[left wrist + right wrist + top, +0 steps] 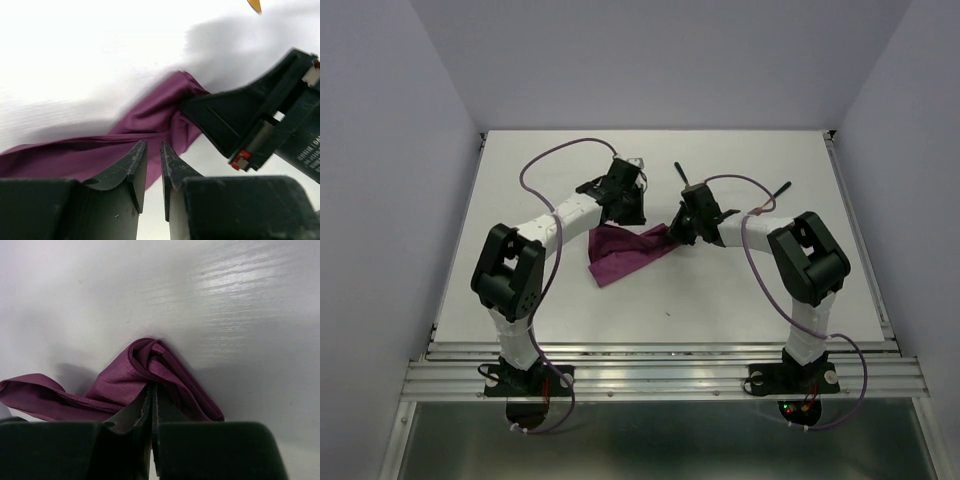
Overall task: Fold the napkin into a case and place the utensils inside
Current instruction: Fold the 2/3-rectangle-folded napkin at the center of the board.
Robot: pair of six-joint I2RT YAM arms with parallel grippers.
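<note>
Nearest you, the napkin (625, 255) lies bunched on the white table (740, 290), between the two arms. It is a rumpled band and not folded into a case.

Your right gripper (151, 390) is at the cloth's right-hand corner. Its jaws are pressed together on a twisted fold of it. That fold humps up just past the fingertips, and the rest trails away to the left.

Your left gripper (152, 147) sits a little farther back, at the napkin's far edge. Its jaws stand a narrow slit apart. The cloth runs behind and beneath the tips, and you can see nothing pinched between them.

Farther off, well clear of the cloth, the utensils (682, 172) lie apart on the table. One is just behind the right gripper, the other off to its right.
</note>
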